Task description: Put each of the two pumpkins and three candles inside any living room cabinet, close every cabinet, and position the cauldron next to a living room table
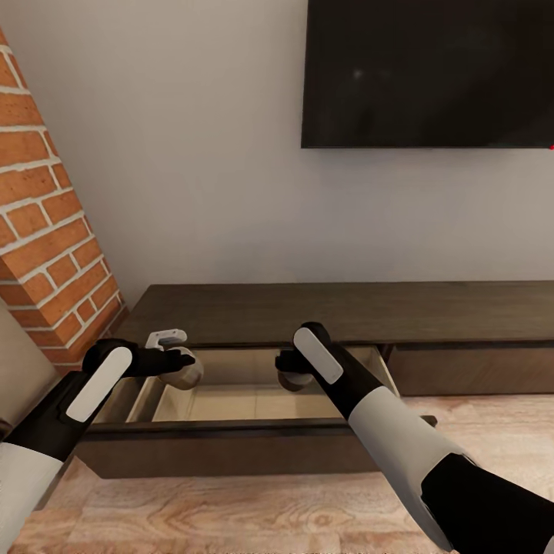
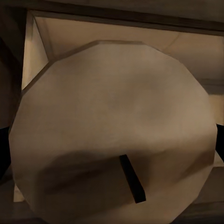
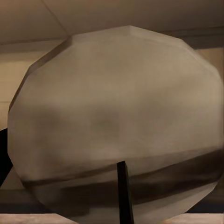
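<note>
You face a plain grey wall (image 1: pixel 192 154) with a dark screen (image 1: pixel 427 73) mounted at the upper right of the head view and a brick column (image 1: pixel 46 231) along the left edge. A wood-plank floor (image 1: pixel 254 515) fills the bottom of the frame.

The cabinet (image 1: pixel 346 312), a long, low, dark brown unit, runs across the middle of the head view against the wall. One drawer (image 1: pixel 254 400) stands pulled out at centre-left, exposing its lighter tan interior. The drawer front to its right sits flush.

Your left gripper (image 1: pixel 185 368) is at the drawer's left end, its fingers pinching a candle (image 1: pixel 187 375) above the open interior. In the left wrist view this candle (image 2: pixel 112 135) shows its flat beige top and dark wick, with the drawer's tan walls behind it.

Your right gripper (image 1: pixel 291 371) is at centre frame over the same drawer, its fingers pinching a second candle (image 1: pixel 292 380). The right forearm crosses the drawer's right part and hides it. In the right wrist view the second candle (image 3: pixel 114 126) faces the camera, wick visible.
</note>
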